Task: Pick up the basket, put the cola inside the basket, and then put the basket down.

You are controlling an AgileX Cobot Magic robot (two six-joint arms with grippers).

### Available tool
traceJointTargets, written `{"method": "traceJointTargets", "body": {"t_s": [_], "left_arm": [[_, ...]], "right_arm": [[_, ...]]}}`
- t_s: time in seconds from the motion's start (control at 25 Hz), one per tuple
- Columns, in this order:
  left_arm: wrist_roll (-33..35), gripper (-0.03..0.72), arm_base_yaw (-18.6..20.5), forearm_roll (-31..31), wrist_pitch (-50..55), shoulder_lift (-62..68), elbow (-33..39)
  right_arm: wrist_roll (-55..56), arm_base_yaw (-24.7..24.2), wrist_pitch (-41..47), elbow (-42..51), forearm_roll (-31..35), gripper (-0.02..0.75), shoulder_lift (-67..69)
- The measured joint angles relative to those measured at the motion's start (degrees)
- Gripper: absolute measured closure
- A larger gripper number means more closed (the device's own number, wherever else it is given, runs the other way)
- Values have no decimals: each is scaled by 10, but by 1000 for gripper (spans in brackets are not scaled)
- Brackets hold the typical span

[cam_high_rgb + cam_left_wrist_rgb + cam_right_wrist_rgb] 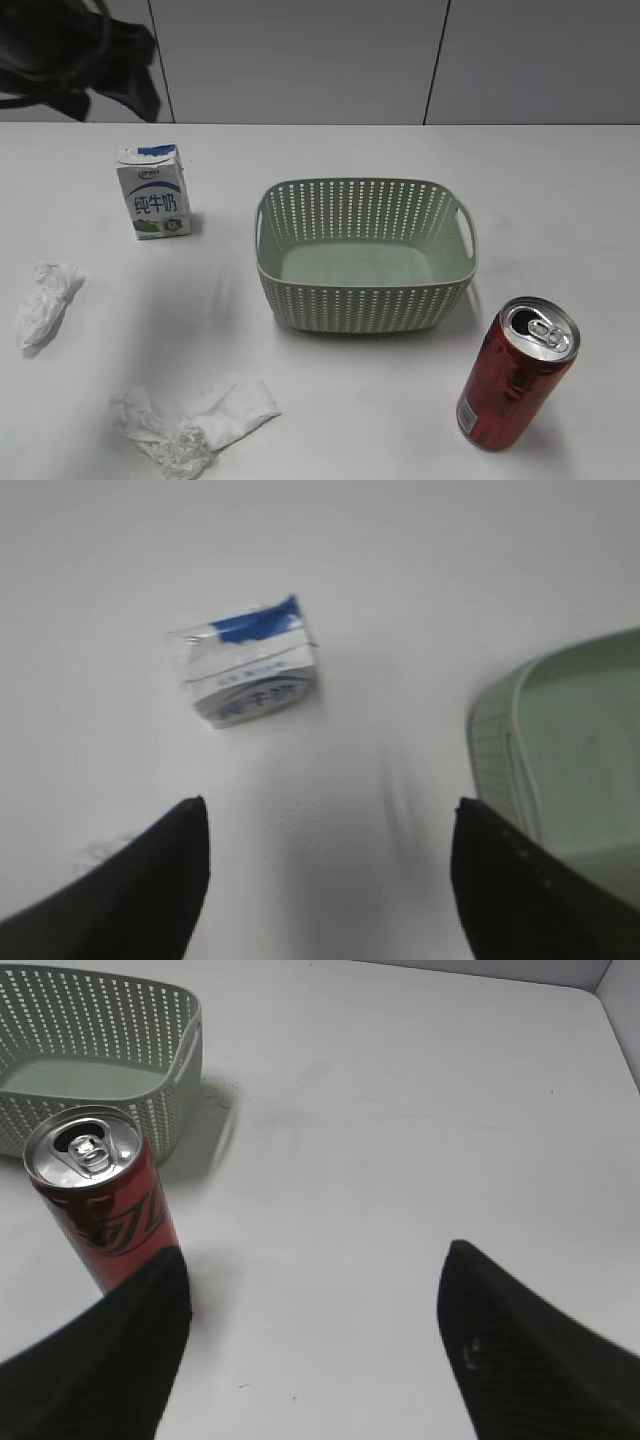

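The pale green basket (365, 255) stands empty at the table's middle; its corner shows in the left wrist view (560, 760) and in the right wrist view (100, 1050). The red cola can (518, 372) stands upright at the front right, and in the right wrist view (100, 1195) it is just left of my open right gripper (315, 1290), beside the left finger. My open, empty left gripper (330, 835) hovers above bare table between the milk carton and the basket. Part of the left arm (70, 50) shows at the top left.
A white-and-blue milk carton (153, 192) stands left of the basket and shows in the left wrist view (245, 670). Crumpled tissues lie at the left (45, 300) and the front left (190, 420). The table's far right edge (620, 1020) shows in the right wrist view.
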Motion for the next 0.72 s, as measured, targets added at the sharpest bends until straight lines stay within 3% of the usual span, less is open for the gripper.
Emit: {"method": "traceJointTargets", "body": {"t_s": [0.24, 0.36, 0.72], "left_arm": [[-67, 120, -97, 21, 82, 152, -129], [-108, 120, -126, 24, 103, 215, -172], [-160, 120, -134, 11, 103, 315, -188]], "right_arm": [[3, 0, 0, 0, 0, 153, 0], [5, 0, 0, 0, -1, 153, 0], [7, 0, 0, 0, -2, 153, 0]]}}
